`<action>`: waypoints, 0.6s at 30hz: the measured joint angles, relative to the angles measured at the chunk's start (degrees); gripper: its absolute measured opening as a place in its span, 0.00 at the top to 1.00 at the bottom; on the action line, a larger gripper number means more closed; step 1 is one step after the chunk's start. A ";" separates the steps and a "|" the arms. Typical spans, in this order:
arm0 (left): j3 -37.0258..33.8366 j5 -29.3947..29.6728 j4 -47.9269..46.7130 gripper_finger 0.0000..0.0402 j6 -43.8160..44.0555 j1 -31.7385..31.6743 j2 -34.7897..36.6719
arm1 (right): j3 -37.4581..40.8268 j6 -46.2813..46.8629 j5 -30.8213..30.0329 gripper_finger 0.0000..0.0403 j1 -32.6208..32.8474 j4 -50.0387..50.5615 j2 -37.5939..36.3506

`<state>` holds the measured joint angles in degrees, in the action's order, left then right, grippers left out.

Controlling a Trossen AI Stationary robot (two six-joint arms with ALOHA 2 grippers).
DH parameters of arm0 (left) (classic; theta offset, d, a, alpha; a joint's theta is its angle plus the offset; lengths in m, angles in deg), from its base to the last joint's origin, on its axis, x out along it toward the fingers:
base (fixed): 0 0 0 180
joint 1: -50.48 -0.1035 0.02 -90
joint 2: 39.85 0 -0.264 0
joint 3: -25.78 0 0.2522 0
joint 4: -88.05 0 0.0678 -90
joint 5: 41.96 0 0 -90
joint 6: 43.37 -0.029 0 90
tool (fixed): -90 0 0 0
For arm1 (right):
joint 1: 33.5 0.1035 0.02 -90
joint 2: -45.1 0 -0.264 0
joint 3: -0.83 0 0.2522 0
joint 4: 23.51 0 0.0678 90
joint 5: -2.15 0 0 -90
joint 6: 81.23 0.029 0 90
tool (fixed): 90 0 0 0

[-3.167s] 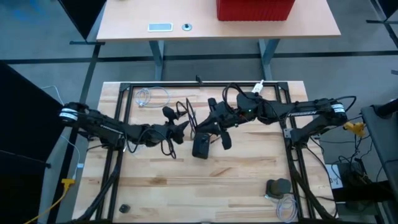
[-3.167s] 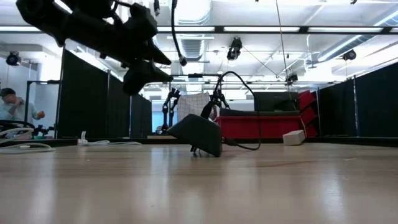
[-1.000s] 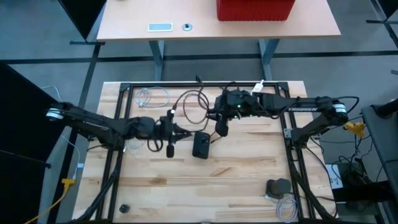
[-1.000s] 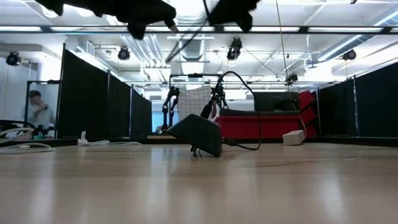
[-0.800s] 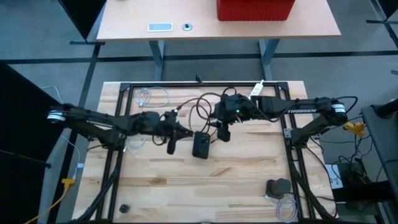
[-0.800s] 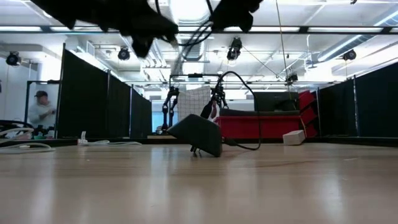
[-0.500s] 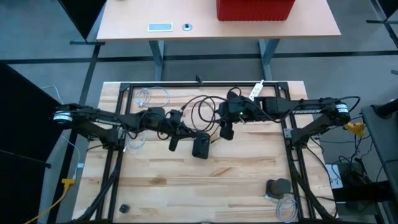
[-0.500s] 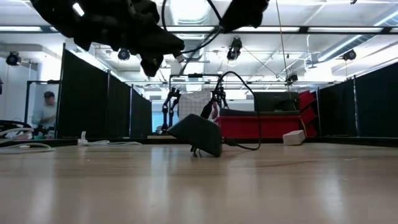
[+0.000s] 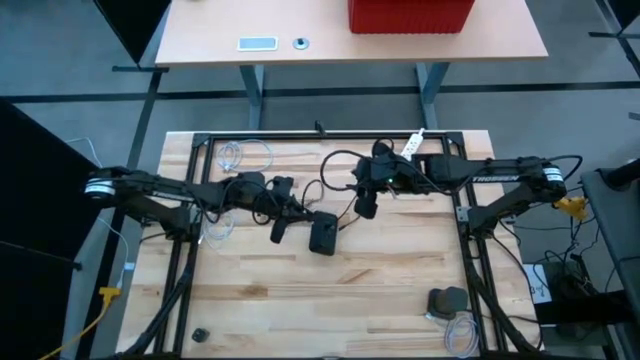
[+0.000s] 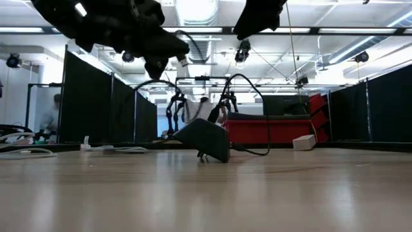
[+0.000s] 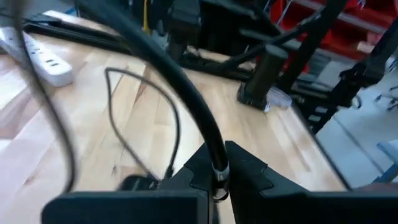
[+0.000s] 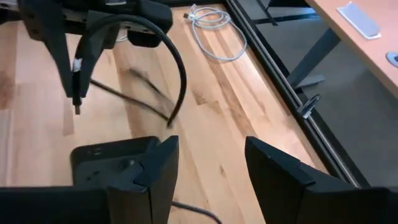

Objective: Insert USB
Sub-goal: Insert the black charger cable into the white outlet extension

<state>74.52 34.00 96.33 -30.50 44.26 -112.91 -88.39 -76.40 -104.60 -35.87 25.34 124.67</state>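
Roughly centred on the light wooden slatted desk (image 9: pixel 330 290) sits the black box-shaped hub (image 9: pixel 322 236), resting tilted with a thin black cable (image 10: pixel 251 145) trailing from it. Left pincer (image 9: pixel 290 212) hangs above the desk just beside the hub, clamped tight on the black USB cable with metal plug (image 11: pixel 216 177); the cable loops back over the desk. Right pincer (image 12: pixel 208 163) hovers above the hub's far side, fingers (image 12: pixel 277 177) spread apart, gripping nothing. White power strip (image 9: pixel 411 145) lies near the desk's back edge.
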 joint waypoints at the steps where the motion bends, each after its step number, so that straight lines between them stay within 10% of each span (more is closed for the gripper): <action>1: 0.00 1.01 -0.42 0.96 -0.79 -0.24 0.22 | 0.15 -0.37 0.02 0.58 0.02 -0.33 0.00; 18: 0.00 39.71 -8.55 0.96 -4.68 -1.44 1.16 | 6.78 3.14 0.07 0.60 2.72 -24.70 6.32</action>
<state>74.52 73.70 87.78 -35.18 42.83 -111.75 -81.61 -73.27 -104.53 -33.15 0.64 130.99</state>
